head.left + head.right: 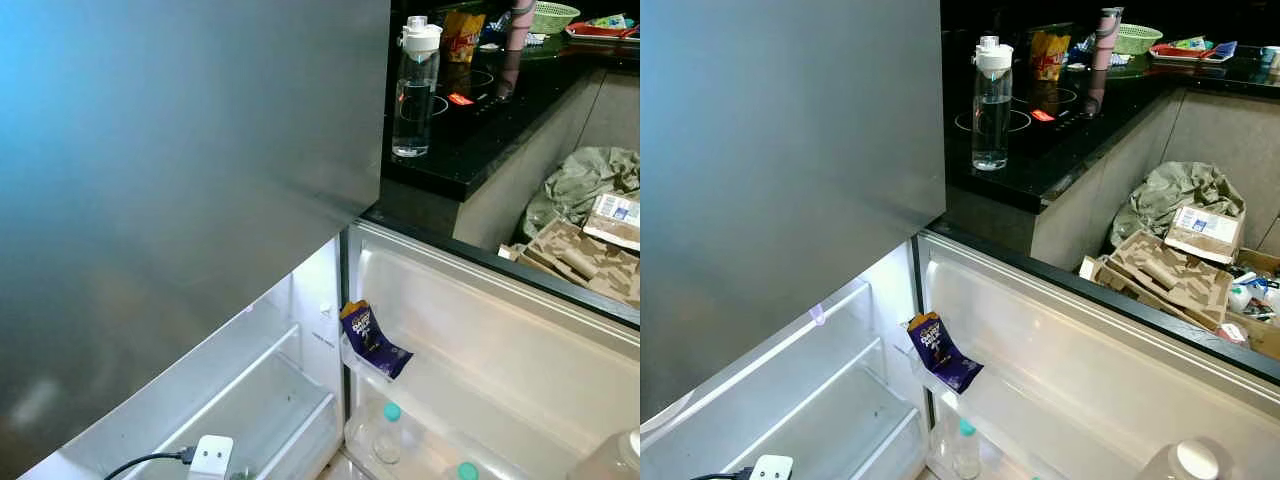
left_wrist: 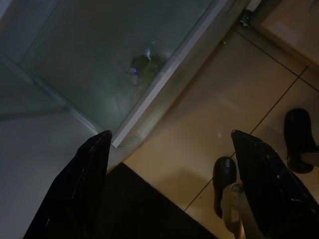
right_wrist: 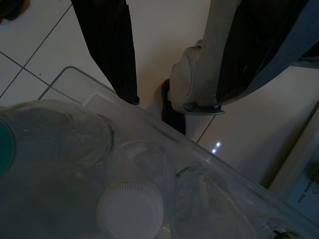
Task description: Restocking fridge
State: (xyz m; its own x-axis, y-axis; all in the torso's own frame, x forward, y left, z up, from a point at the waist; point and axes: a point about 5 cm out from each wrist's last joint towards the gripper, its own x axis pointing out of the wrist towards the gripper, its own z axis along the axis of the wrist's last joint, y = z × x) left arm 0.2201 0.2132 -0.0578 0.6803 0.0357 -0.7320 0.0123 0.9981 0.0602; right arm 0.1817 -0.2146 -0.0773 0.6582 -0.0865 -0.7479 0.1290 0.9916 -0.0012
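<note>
Black stone counter (image 1: 470, 150) runs behind the fridge in our head views, carrying a clear water bottle (image 1: 414, 90) with a white cap, a yellow snack bag (image 1: 462, 35), a pink tumbler (image 1: 1106, 35) and a green basket (image 1: 553, 16). Beside the counter on the floor lie flattened cardboard boxes (image 1: 1165, 270) and a crumpled green cloth (image 1: 1175, 195). Closer to us, the grey upper fridge door (image 1: 170, 170) is shut, while below it the lower compartment stands open, its white interior lit and a clear drawer (image 1: 265, 400) visible inside. We see a purple chocolate packet (image 1: 370, 338) leaning in the upper shelf of the open lower door (image 1: 500, 340), and under it, in the door's bottom rack, bottles with teal caps (image 1: 391, 412) stand upright. A white plug adapter (image 1: 210, 455) with a black cable sits at the bottom edge. Through our left wrist camera, the left gripper (image 2: 169, 144) hangs with its two black fingers spread wide and nothing between them, above beige floor tiles (image 2: 209, 99), a dark mat (image 2: 144, 209) and the fridge's glass edge. Through our right wrist camera we look down on bottles in a clear door rack (image 3: 149, 129), one topped by a ribbed white cap (image 3: 130, 206); we cannot tell how the right gripper stands.
</note>
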